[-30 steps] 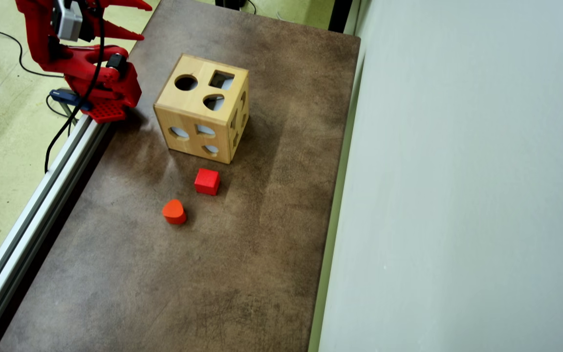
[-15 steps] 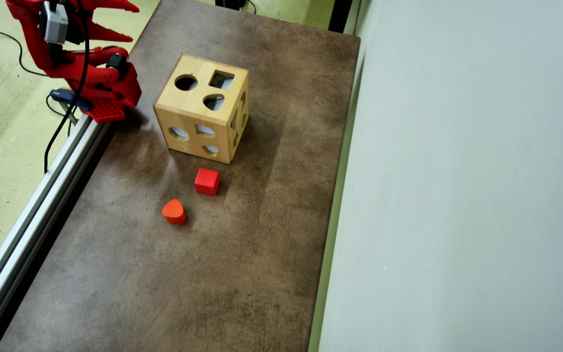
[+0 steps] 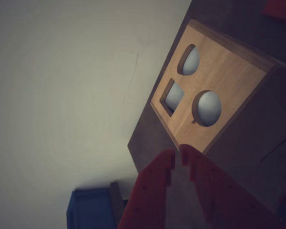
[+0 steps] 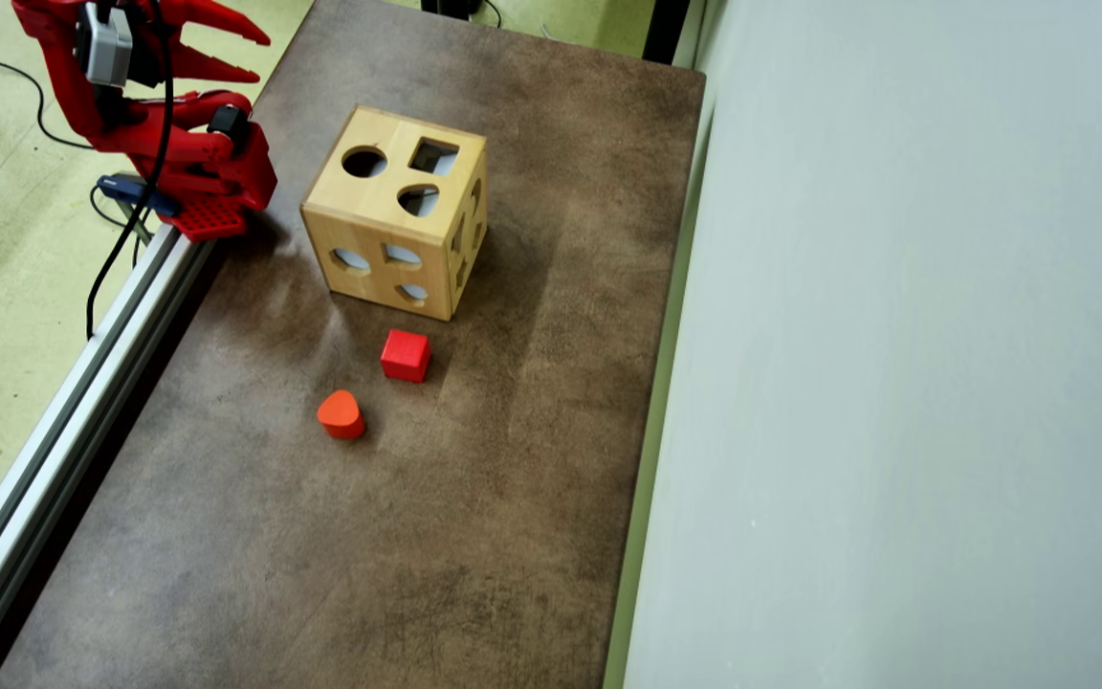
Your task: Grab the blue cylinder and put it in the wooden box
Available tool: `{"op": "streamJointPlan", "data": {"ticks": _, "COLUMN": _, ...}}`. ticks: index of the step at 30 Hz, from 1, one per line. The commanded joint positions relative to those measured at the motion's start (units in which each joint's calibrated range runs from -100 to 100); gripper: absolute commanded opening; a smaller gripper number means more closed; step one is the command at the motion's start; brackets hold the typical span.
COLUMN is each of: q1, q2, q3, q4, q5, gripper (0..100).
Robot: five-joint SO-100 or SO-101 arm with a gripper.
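No blue cylinder shows on the table; it is probably already inside the wooden box (image 4: 396,212). The gripper (image 4: 262,55) hangs empty beyond the box's far corner with its jaws parted. The red cube (image 4: 406,355) lies just beside the box.

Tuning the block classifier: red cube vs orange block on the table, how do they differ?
Overhead view:
Shape: the red cube is square-faced; the orange block is a rounded triangle.
Colour: red versus orange.
Place: the cube sits nearer the wooden box; the orange block lies farther off.
Shared: both small, loose on the table.
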Motion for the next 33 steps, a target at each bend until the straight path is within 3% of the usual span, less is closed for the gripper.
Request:
{"op": "streamJointPlan", "data": {"ticks": 1, "q1": 0.06, "q2": 0.01, "q3": -1.56, "q4": -0.79, "q5": 0.34, "gripper": 3}}
{"op": "streamJointPlan", "data": {"ticks": 11, "q1": -0.83, "q2": -0.07, "q3": -8.81, "q4": -0.95, "q5": -0.15, "gripper": 3}}
{"op": "streamJointPlan", "data": {"ticks": 33, "q1": -0.75, "q2": -0.07, "q3": -8.54, "q4": -0.79, "q5": -0.29, "gripper": 3}}
